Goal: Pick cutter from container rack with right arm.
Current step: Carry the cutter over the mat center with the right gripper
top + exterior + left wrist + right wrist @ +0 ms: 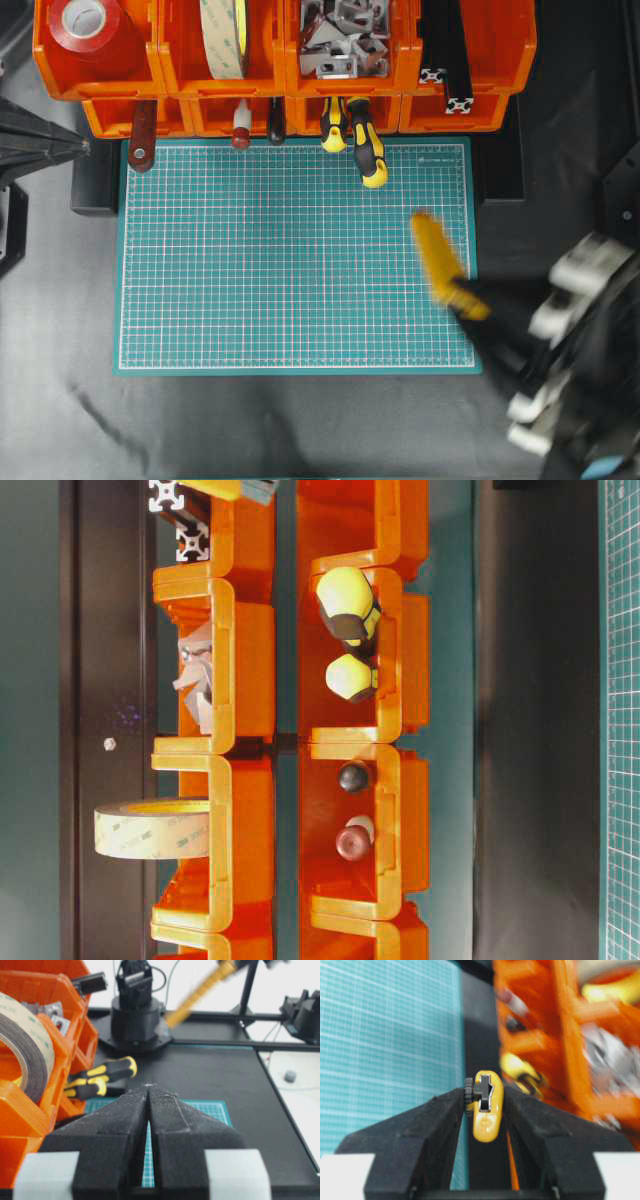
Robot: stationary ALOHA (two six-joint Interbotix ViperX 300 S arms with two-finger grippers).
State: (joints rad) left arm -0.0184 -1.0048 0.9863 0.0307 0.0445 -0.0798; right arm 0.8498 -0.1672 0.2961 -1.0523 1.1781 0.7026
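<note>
The yellow cutter is held in my right gripper above the right edge of the green mat, blurred by motion. In the right wrist view its yellow end is clamped between the two black fingers, with my right gripper shut on it. It also shows raised in the air in the left wrist view. The orange container rack stands along the far edge of the mat. My left gripper is shut and empty at the far left.
Two yellow-and-black screwdrivers stick out of the rack's lower tier onto the green cutting mat. Other tool handles, tape rolls, metal brackets and black profiles fill the bins.
</note>
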